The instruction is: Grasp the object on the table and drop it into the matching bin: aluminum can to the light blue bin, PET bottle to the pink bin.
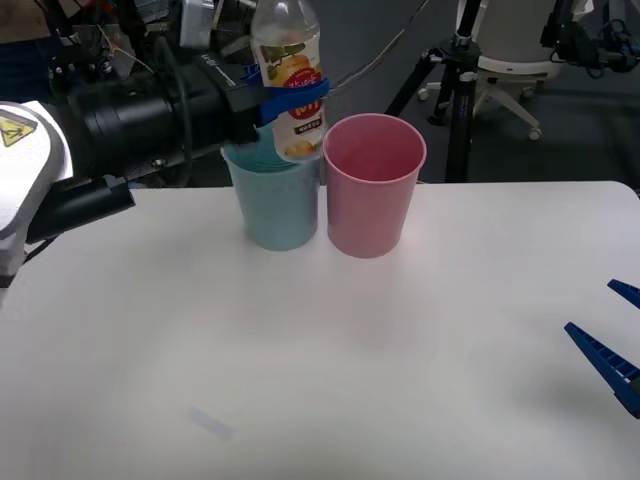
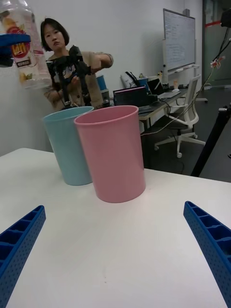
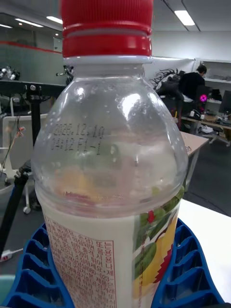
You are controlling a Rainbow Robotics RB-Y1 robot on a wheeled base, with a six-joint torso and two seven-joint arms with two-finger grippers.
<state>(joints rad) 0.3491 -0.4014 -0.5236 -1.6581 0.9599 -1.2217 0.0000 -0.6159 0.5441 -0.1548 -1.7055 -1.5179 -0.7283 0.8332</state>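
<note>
**Bottle held over the wrong rim: a misdrop is the main hazard**

The PET bottle (image 1: pixel 289 85) is clamped upright at its label by the left gripper (image 1: pixel 290 100), whose blue ribbed fingers (image 3: pixel 185 269) are seen wrapped around both sides of the body. It is carried high above the far part of the worktop (image 1: pixel 330 370), and in the front view its base appears over the rim of the light blue bin (image 1: pixel 274 205), close to the seam where that bin touches the pink bin (image 1: pixel 370 185) on its right.

If the grip were released here, the bottle would probably fall into the light blue bin, which is meant for cans. A further shift to the right is judged necessary before the drop. Should that shift be cut short, the base could strike the pink rim, and the bottle could bounce out or the light bin could be tipped. The two bins stand touching, so a knock on one may be passed to the other.

The right gripper (image 2: pixel 115 255) is spread wide and empty, raised above the near right of the worktop, well apart from the bins.
</note>
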